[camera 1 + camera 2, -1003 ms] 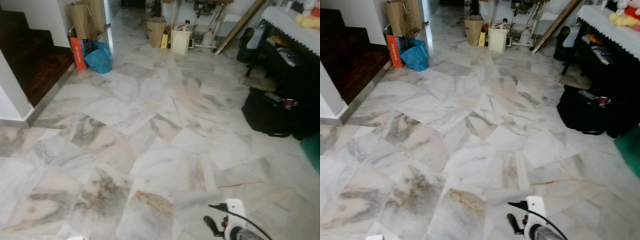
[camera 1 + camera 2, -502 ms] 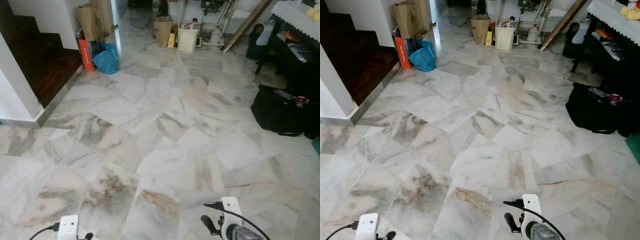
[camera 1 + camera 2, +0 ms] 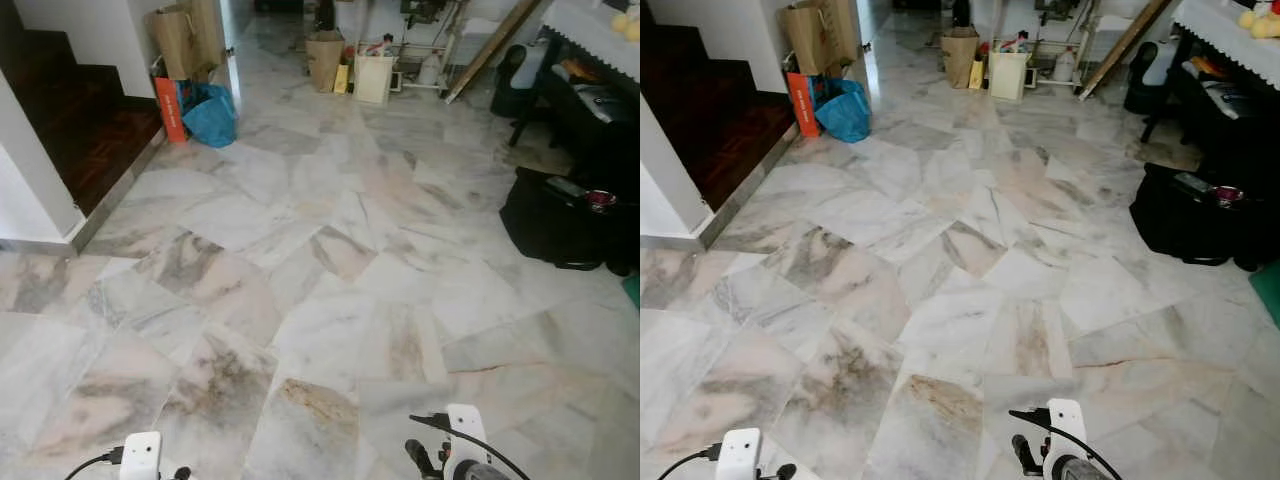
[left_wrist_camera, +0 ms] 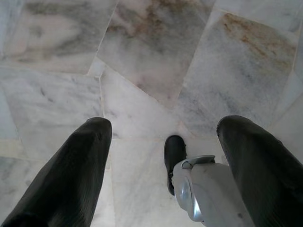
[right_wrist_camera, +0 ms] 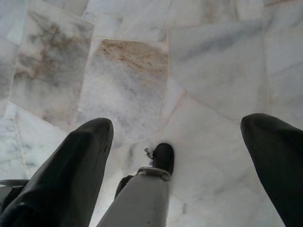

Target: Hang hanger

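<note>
My left gripper (image 4: 165, 124) hangs low over the marble floor (image 3: 330, 250), its two black fingers spread wide with only tiles between them. My right gripper (image 5: 179, 123) hangs the same way, open and holding nothing. Under each gripper I see one of my silver legs ending in a black foot (image 4: 174, 151) (image 5: 163, 157). In the eye views the white left wrist (image 3: 140, 455) and right wrist (image 3: 462, 440) sit at the bottom edge.
A dark wooden step (image 3: 90, 130) and a white wall corner are on the left. An orange box (image 3: 170, 108) and a blue bag (image 3: 210, 115) lie beyond them. A black bag (image 3: 555, 225) and a dark table (image 3: 590, 90) stand on the right. Boxes and a white bin (image 3: 373, 78) line the far end.
The whole picture has shifted as I walk, with the step and bags now further right. My left wrist has come into view at the bottom edge. Nothing on the floor has moved.
</note>
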Controlling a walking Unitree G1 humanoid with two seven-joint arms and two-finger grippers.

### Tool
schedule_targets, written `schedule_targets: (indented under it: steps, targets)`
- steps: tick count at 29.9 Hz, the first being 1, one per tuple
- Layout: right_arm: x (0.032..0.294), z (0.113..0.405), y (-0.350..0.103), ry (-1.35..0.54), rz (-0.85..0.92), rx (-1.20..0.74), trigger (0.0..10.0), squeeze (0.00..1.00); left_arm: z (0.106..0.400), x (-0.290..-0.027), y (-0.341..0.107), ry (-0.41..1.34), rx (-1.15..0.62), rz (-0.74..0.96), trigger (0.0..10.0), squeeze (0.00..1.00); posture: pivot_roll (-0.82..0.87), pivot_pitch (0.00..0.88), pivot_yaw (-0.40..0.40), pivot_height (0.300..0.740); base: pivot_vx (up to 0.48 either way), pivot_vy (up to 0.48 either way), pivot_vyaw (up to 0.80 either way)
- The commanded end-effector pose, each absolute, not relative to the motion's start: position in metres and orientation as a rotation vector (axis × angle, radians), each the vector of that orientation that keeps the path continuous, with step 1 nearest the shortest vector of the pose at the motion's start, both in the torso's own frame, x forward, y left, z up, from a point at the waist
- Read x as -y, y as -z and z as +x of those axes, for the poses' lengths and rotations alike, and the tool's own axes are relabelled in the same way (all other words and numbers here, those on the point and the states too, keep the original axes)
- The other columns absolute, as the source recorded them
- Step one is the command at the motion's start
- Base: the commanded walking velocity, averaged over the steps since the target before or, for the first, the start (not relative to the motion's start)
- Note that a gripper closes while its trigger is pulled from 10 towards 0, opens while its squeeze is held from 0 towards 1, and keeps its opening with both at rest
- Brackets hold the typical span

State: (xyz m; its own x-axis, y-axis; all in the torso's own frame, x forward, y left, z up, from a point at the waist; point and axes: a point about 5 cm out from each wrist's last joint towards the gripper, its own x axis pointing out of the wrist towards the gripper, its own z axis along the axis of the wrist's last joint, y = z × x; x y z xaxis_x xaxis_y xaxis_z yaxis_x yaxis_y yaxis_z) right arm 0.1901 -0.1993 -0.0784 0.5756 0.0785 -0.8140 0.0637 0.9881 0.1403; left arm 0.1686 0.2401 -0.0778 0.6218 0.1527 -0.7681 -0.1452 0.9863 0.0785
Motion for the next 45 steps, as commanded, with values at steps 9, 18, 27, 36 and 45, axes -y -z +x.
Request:
schedule_targets:
  steps: [9, 18, 27, 36, 45]
  targets:
    - [0.215, 0.172, 0.084, 0.077, 0.187, -0.977, 10.0, 0.00, 0.167, -0.227, 0.082, -0.145, -0.906, 0.022, 10.0, 0.00, 0.03, 0.000, -0.042, 0.740, 0.000, 0.000, 0.00]
    - [0.206, 0.163, 0.089, 0.089, 0.209, -0.986, 10.0, 0.00, 0.161, -0.240, 0.082, -0.170, -0.909, 0.038, 10.0, 0.00, -0.02, 0.000, -0.052, 0.740, 0.000, 0.000, -0.18]
    - [0.211, 0.161, 0.090, 0.133, 0.211, -0.989, 10.0, 0.00, 0.154, -0.235, 0.086, -0.115, -0.939, 0.076, 10.0, 0.00, 0.00, 0.000, -0.002, 0.740, 0.000, 0.000, -0.77]
    - [0.209, 0.159, 0.091, 0.105, 0.194, -1.001, 10.0, 0.00, 0.140, -0.260, 0.083, -0.176, -0.958, 0.061, 10.0, 0.00, 0.01, 0.000, -0.006, 0.740, 0.000, 0.000, -0.77]
    - [0.209, 0.160, 0.091, 0.103, 0.189, -1.001, 10.0, 0.00, 0.145, -0.244, 0.087, -0.127, -0.971, 0.075, 10.0, 0.00, 0.03, 0.000, -0.016, 0.740, 0.000, 0.000, -0.77]
